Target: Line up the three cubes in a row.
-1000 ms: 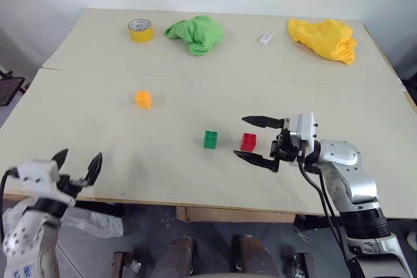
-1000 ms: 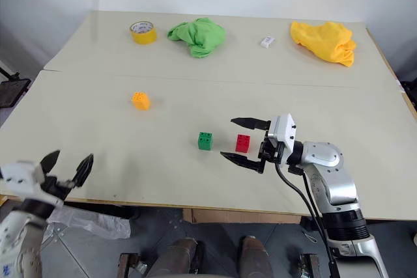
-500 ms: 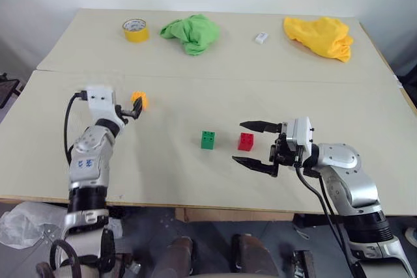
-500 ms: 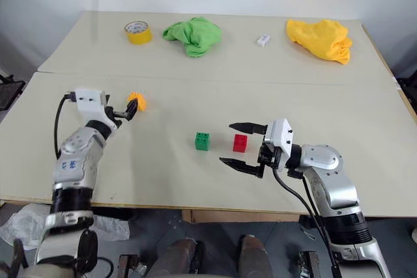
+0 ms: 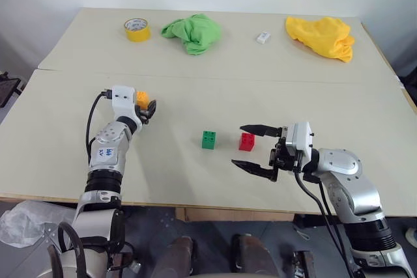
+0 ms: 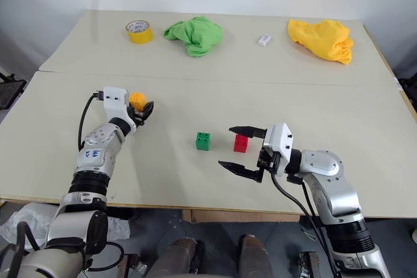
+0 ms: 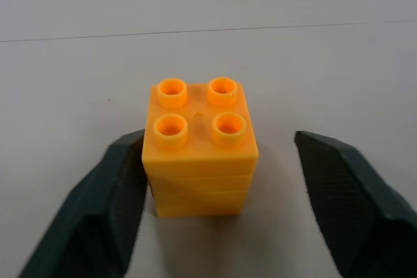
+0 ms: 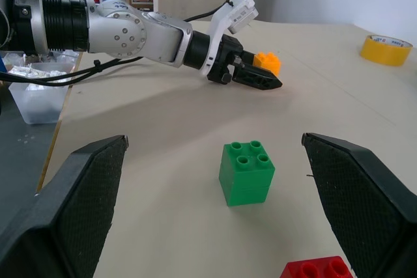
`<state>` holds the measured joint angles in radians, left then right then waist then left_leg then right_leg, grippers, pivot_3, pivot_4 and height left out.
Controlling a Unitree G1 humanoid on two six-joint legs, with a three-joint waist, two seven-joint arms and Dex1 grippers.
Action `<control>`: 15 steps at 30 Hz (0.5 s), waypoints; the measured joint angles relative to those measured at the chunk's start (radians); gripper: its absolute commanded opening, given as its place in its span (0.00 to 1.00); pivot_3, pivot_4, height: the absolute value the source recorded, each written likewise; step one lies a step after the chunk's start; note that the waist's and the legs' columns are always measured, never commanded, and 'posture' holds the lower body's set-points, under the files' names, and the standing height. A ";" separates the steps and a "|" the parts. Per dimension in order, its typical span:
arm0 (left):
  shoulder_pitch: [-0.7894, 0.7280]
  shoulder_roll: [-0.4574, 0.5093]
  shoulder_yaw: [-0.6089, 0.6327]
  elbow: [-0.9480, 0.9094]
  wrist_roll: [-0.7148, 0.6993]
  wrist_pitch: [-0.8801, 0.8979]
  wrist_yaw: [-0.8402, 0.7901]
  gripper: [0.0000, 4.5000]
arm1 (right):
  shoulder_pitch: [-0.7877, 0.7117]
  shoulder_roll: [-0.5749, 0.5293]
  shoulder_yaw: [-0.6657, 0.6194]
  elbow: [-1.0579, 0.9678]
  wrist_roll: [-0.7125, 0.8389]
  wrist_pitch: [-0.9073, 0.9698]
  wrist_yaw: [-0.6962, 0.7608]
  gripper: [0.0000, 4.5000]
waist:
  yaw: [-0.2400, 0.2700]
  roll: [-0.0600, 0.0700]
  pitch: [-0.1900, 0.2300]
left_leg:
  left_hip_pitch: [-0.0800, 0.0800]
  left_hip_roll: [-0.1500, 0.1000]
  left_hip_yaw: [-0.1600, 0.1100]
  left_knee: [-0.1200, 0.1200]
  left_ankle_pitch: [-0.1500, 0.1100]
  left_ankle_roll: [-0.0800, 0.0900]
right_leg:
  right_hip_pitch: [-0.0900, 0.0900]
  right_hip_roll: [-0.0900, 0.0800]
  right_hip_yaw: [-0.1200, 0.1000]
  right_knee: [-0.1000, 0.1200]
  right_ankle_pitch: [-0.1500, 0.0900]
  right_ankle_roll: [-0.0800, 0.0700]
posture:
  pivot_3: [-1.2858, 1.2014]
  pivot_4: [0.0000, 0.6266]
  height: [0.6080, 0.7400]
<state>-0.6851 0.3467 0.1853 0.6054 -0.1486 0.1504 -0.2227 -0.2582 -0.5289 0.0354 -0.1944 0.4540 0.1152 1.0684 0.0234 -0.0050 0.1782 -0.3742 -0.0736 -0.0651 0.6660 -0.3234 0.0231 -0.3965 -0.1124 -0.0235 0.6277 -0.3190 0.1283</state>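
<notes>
Pale beige tabletop [image 5: 195, 174], made of two boards meeting at a seam, fills the left eye view under a white wall. Along the far board lie a yellow tape roll [image 5: 134, 29], a crumpled green cloth [image 5: 193, 32], a small white block [image 5: 263, 38] and a yellow cloth [image 5: 322, 36]. On the near board, the orange-yellow cube [image 5: 142, 99] sits toward the left, with the left gripper [image 5: 148, 110] reaching around it. The green cube [image 5: 209, 139] and the red cube [image 5: 247, 141] stand near each other in the middle, apart but side by side. The right gripper [image 5: 258, 147] hovers just beside the red cube, pointing leftward, its jaws spread wide and holding nothing.

From the left wrist view, the orange-yellow cube stands upright, studs up, between the two black fingers [image 7: 98, 213]. One finger touches its side; the other stands clear of it with a gap, so the jaws are not yet clamped on it.

From the right wrist view, the green cube stands studs up between the wide-apart fingers [image 8: 71, 206], with the red cube's top at the edge. Beyond, the left gripper lies against the orange-yellow cube, the tape roll farther off.
</notes>
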 measured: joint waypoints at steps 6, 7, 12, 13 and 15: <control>0.068 0.025 0.022 -0.066 -0.060 -0.029 -0.135 0.37 | 0.021 -0.009 -0.004 -0.012 -0.006 -0.001 -0.020 1.00 | -0.006 0.000 0.000 | 0.000 0.001 0.000 -0.001 0.000 0.000 | 0.000 -0.001 0.000 0.000 0.000 0.000 | 0.52 0.24 1.00; 0.100 0.043 0.027 -0.098 -0.091 -0.038 -0.204 0.37 | 0.026 -0.009 -0.004 -0.018 -0.008 -0.001 -0.029 1.00 | -0.009 0.000 0.000 | 0.000 0.001 0.000 -0.001 0.000 0.000 | -0.001 0.000 0.000 -0.001 0.000 0.000 | 0.52 0.24 1.00; 0.180 0.215 0.000 -0.182 -0.186 -0.126 -0.653 0.37 | 0.071 -0.019 -0.010 -0.053 -0.012 -0.001 -0.051 1.00 | -0.020 0.000 0.000 | 0.000 0.002 0.000 -0.001 0.001 -0.001 | 0.000 -0.001 0.001 -0.001 0.000 -0.001 | 0.52 0.24 1.00; 0.176 0.250 -0.015 -0.187 -0.193 -0.162 -0.747 0.37 | 0.079 -0.021 -0.010 -0.056 -0.012 -0.001 -0.053 1.00 | -0.018 0.000 0.000 | 0.000 0.001 -0.001 0.000 0.001 -0.001 | 0.001 -0.002 0.001 -0.002 0.000 -0.001 | 0.52 0.24 1.00; 0.119 0.290 -0.071 -0.138 -0.171 -0.228 -0.893 0.37 | 0.086 -0.031 -0.014 -0.059 -0.013 -0.001 -0.054 1.00 | -0.009 0.000 0.000 | 0.000 -0.001 -0.002 0.000 0.001 0.000 | 0.002 -0.002 0.001 -0.004 0.000 -0.001 | 0.52 0.24 1.00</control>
<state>-0.5657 0.6366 0.1138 0.4676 -0.3192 -0.0772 -1.1162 -0.1725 -0.5600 0.0215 -0.2532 0.4413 0.1143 1.0149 0.0144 -0.0048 0.1781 -0.3743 -0.0744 -0.0670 0.6662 -0.3222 0.0234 -0.3946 -0.1141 -0.0227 0.6235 -0.3194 0.1276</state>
